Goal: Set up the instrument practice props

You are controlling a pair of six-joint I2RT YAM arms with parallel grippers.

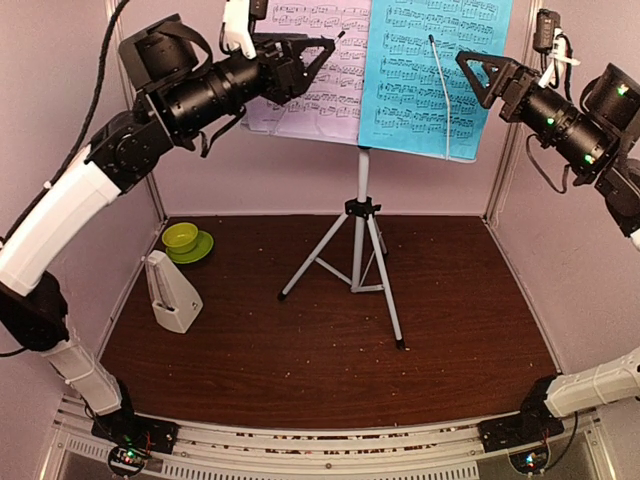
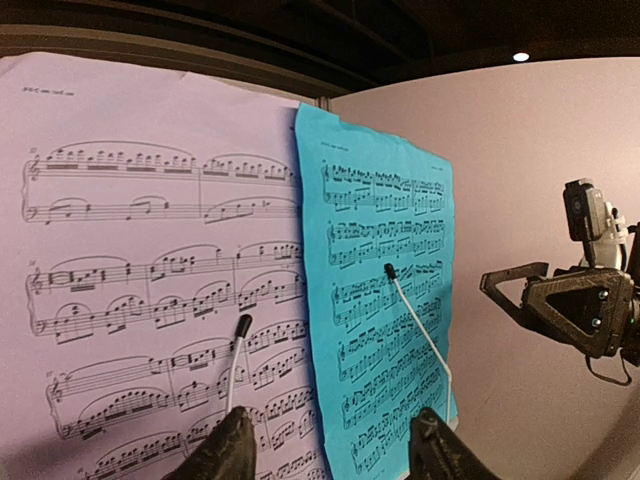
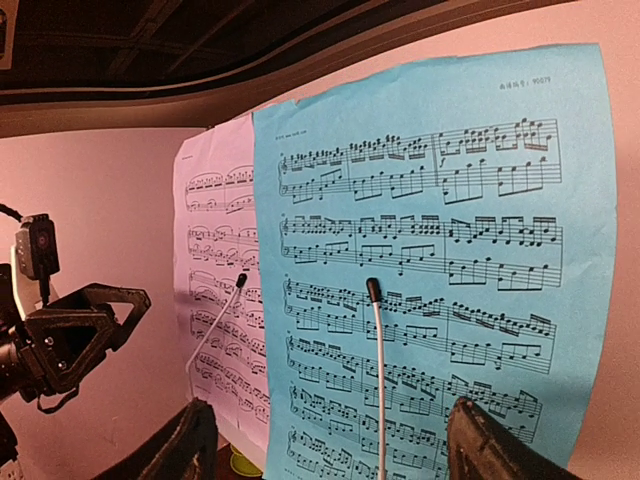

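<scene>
The cyan page (image 1: 410, 60) overlaps the lilac page (image 1: 330, 95) atop the silver tripod (image 1: 363, 175).

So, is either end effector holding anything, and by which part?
Nothing is held: left end effector and right end effector both stand open, clear of the pages.

A dark wood-grain bench (image 1: 300, 380), flecked with pale specks (image 1: 330, 352), is enclosed by plain pinkish walls (image 1: 430, 190) behind it and at both its sides. Above the bench, a dark ceiling (image 2: 450, 25) carries one small round lamp (image 2: 520, 57).
</scene>
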